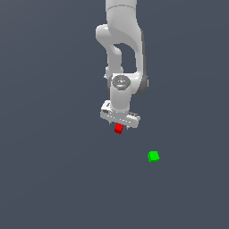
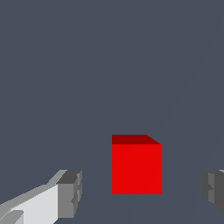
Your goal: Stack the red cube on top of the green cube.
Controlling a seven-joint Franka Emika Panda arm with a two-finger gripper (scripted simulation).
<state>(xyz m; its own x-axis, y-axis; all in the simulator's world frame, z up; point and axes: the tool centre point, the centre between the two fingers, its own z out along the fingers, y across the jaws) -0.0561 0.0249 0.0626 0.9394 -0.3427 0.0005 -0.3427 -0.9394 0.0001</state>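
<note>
The red cube [image 1: 118, 129] lies on the dark floor directly under my gripper [image 1: 120, 125]. In the wrist view the red cube [image 2: 136, 168] sits between my two fingertips [image 2: 70, 194] with a clear gap on each side, so my gripper [image 2: 142, 192] is open and touches nothing. The green cube [image 1: 153, 156] rests alone on the floor, nearer the camera and toward the exterior view's right of the red one. It is out of the wrist view.
The white arm [image 1: 123, 44] rises above the gripper. A plain dark grey floor [image 1: 53, 179] surrounds both cubes.
</note>
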